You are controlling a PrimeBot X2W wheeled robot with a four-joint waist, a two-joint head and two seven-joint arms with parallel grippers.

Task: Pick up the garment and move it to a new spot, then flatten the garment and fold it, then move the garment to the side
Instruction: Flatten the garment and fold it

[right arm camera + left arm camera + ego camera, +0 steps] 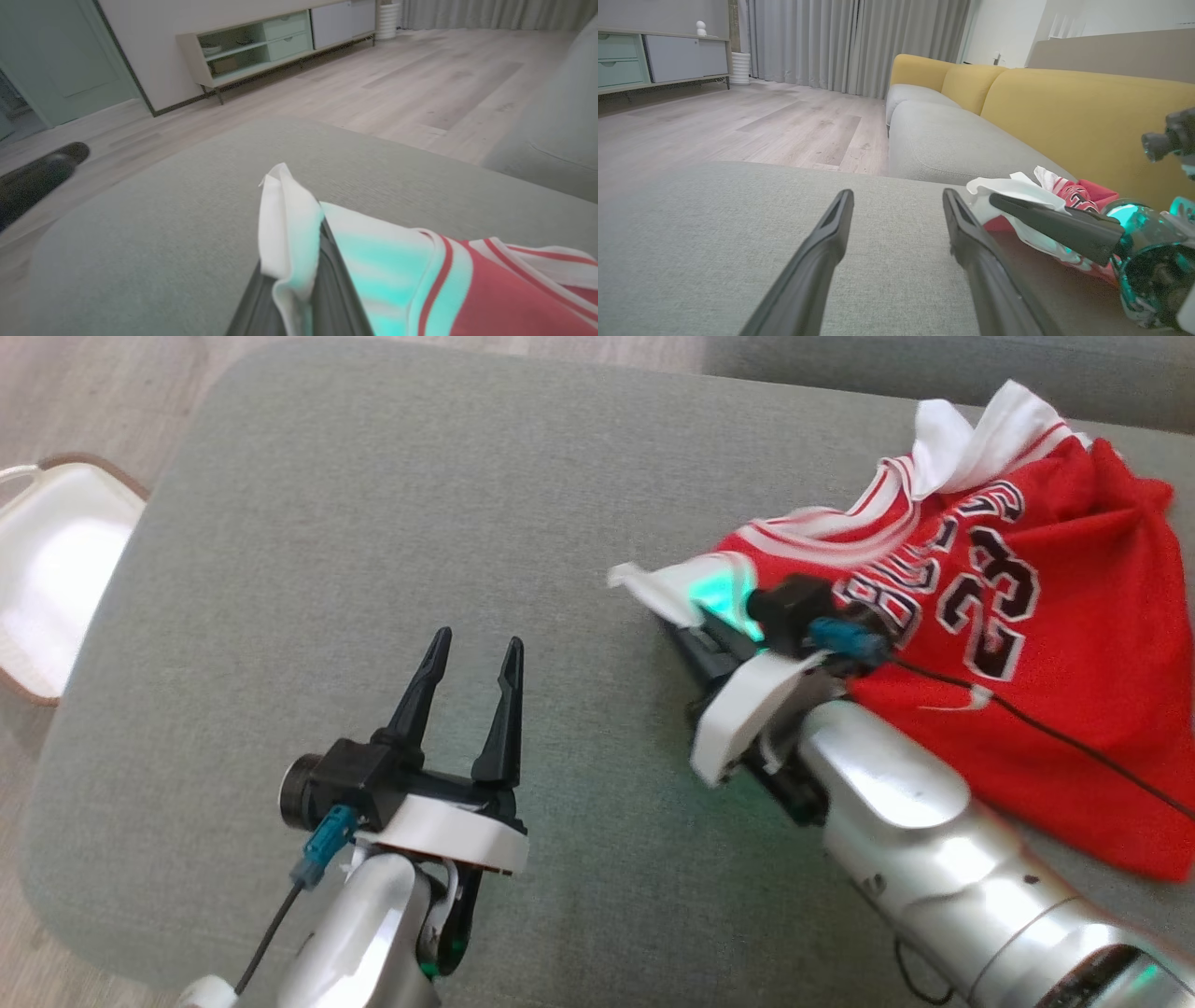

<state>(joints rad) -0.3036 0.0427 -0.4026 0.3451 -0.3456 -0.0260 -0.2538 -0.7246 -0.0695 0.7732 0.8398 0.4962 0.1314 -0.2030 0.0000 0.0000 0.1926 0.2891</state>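
The garment (1046, 644), a red jersey with white trim and the number 23, is seen crumpled at the right of the head view, lying on a grey cushion (420, 504). Its white edge, at centre-right of that frame, is pinched by the right gripper (689, 639), which is closed on the cloth; its tips are covered by the fabric. In the right wrist view the white hem is seen standing up between the two dark fingers (338, 284) at bottom centre, with red and white stripes spread to the lower right. A green glow is cast on the cloth there. The left gripper (477, 642) is held at lower centre-left of the head view, jaws wide, over bare cushion and apart from the garment. In the left wrist view the right gripper is shown at lower right, clamped on the white edge, with a yellow sofa (1064, 107) behind. A white basket (56, 560) is seen at the left edge of the head view, on the floor (93, 392).
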